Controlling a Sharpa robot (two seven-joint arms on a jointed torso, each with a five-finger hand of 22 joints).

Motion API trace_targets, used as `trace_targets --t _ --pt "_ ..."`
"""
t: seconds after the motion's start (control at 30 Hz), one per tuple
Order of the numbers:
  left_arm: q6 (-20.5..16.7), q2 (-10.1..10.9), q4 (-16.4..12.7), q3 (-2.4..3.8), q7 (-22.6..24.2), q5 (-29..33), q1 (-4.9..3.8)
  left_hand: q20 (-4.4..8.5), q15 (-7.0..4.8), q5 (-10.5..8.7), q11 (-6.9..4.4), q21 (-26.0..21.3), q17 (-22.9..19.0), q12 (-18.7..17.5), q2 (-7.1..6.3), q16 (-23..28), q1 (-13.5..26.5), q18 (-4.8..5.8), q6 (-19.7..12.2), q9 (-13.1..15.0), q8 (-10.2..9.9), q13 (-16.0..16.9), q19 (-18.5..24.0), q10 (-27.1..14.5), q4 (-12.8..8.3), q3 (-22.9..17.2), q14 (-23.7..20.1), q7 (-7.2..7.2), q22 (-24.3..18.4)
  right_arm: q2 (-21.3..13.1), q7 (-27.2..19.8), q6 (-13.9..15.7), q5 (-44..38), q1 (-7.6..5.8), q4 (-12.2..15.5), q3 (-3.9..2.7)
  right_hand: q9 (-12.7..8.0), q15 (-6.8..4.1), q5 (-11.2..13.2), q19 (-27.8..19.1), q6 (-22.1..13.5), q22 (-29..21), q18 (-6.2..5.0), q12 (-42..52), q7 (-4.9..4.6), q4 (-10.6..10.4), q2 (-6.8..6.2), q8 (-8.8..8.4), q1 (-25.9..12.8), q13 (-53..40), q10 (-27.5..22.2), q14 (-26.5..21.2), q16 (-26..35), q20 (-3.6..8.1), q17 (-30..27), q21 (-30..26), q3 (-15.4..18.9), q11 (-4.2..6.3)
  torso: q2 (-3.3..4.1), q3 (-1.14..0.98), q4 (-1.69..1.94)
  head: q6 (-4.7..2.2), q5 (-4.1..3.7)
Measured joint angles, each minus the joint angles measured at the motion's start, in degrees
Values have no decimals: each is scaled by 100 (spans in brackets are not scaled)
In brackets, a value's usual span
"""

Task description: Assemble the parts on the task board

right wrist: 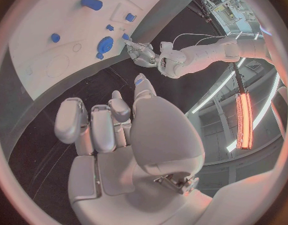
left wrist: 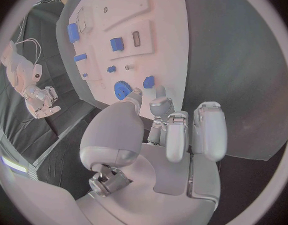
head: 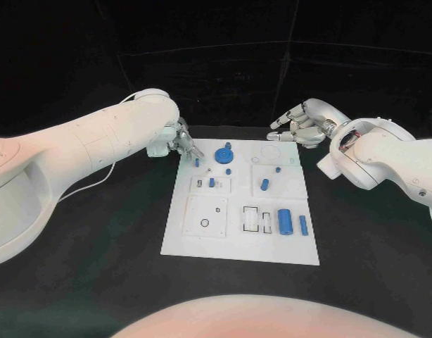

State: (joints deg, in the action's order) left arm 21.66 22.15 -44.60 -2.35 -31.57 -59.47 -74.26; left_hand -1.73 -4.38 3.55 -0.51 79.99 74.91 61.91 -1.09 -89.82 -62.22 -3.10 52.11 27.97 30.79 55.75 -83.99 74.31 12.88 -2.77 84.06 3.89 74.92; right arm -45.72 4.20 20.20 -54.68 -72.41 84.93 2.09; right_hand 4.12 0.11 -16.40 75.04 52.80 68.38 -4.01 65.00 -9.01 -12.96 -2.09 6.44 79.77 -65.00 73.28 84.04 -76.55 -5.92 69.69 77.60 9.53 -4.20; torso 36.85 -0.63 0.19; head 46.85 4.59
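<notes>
Left hand (head: 179,143) (empty, fingers apart) just beside the task board's (head: 206,243) far-left corner, nearest the gear-shaped part (head: 224,152); right hand (head: 302,127) curled, empty.

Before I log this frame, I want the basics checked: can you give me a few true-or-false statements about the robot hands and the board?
1. The left robot hand is at the far left corner of the task board. True.
2. The right robot hand holds a blue part. False: it holds nothing and is off the board, beyond its far right corner.
3. A blue gear lies near the board's far edge. True.
4. The large blue cylinder lies on the black table. False: it lies on the board, near side.
</notes>
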Motion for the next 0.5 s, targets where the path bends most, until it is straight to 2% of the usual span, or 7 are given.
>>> trace_targets --t 0.3,0.5 --pt "45 -35 11 -1 55 -17 21 0 0 0 0 0 0 0 11 0 -49 0 25 -24 -21 0 0 0 1 32 0 -16 0 10 -2 -6 0 1 -10 0 0 0 0 0 0 0 0 0 0 0 0 0 0 0 0 0 0 0 0 0 0 0 -4 -2 4 9 2" --pt "93 -38 6 -1 69 -22 27 0 0 0 0 0 0 0 64 0 -111 0 61 -56 -42 1 0 0 -32 64 0 -22 -1 16 -3 -9 0 1 -14 0 0 0 0 0 0 0 0 0 0 0 0 0 0 0 0 0 0 0 0 0 0 0 -4 -3 5 18 2"
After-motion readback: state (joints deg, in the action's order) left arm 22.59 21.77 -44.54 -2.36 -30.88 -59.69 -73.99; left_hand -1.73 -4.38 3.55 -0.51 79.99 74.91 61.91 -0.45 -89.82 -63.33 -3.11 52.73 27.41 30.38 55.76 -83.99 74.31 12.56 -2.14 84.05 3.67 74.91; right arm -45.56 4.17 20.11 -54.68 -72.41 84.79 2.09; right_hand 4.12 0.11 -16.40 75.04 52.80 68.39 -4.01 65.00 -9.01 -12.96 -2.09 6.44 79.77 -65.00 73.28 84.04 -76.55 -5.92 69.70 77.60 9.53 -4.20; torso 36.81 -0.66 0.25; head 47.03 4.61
